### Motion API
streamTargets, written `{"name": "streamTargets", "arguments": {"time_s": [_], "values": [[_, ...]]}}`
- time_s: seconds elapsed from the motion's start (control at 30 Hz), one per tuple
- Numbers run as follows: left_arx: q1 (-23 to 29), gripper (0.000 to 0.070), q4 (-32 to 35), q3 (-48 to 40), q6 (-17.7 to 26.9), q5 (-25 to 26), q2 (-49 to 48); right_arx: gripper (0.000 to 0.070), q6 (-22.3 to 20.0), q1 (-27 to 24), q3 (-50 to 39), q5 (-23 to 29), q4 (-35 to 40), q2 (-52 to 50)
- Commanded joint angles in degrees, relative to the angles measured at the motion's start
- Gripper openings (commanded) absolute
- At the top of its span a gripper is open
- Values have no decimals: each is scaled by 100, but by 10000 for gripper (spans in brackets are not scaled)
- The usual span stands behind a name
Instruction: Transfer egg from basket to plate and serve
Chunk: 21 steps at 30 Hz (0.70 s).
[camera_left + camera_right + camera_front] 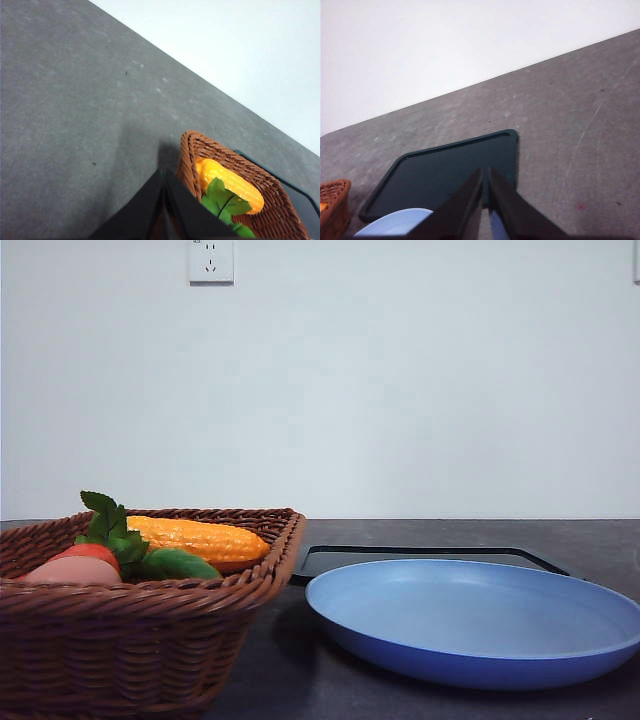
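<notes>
I see a dark grey table under a white wall. The egg lies in the basket, left of the plate. The left gripper and right gripper have their fingers pressed together, holding nothing.

You see the egg half sunk behind the basket rim, the plate masking the tray's near edge, and the basket cut off at left.

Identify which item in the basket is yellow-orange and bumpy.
The corn cob, lying lengthwise at the back of the basket; the egg is smooth and pinkish.
</notes>
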Motion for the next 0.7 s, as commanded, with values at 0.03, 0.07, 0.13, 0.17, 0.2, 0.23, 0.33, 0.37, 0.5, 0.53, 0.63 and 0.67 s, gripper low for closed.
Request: {"name": "streamTargets", "arguments": {"time_s": [0.03, 0.07, 0.13, 0.17, 0.2, 0.23, 0.33, 0.37, 0.5, 0.53, 0.63, 0.67], "values": [[11, 0, -186, 209, 7, 65, 72, 0, 121, -2, 260, 85, -237, 11], [11, 0, -268, 302, 35, 65, 142, 0, 121, -2, 369, 162, -407, 48], [11, 0, -507, 535, 159, 86, 349, 0, 115, -2, 657, 211, -791, 191], [11, 0, -631, 650, 231, 100, 465, 0, 115, -2, 796, 213, -931, 285], [11, 0, -726, 766, 327, 130, 602, 0, 112, -2, 940, 211, -1048, 399], [11, 0, -825, 910, 457, 175, 770, 0, 106, -2, 1114, 209, -1177, 544], [11, 0, -922, 1315, 788, 477, 1268, 0, -32, -2, 1610, 188, -1441, 1005], [11, 0, -919, 1444, 867, 603, 1431, 0, -89, -2, 1770, 161, -1510, 1171], [9, 0, -923, 1970, 965, 831, 2093, 0, -379, 0, 2419, 9, -1853, 1905], [9, 0, -928, 2107, 1056, 916, 2273, 0, -471, 0, 2584, -72, -1957, 2110], [8, 0, -968, 2474, 1231, 1306, 2788, 0, -709, 0, 3028, -313, -2304, 2674], [4, 0, -1016, 2592, 1265, 1460, 2955, 0, -778, 0, 3161, -400, -2430, 2851]]}}
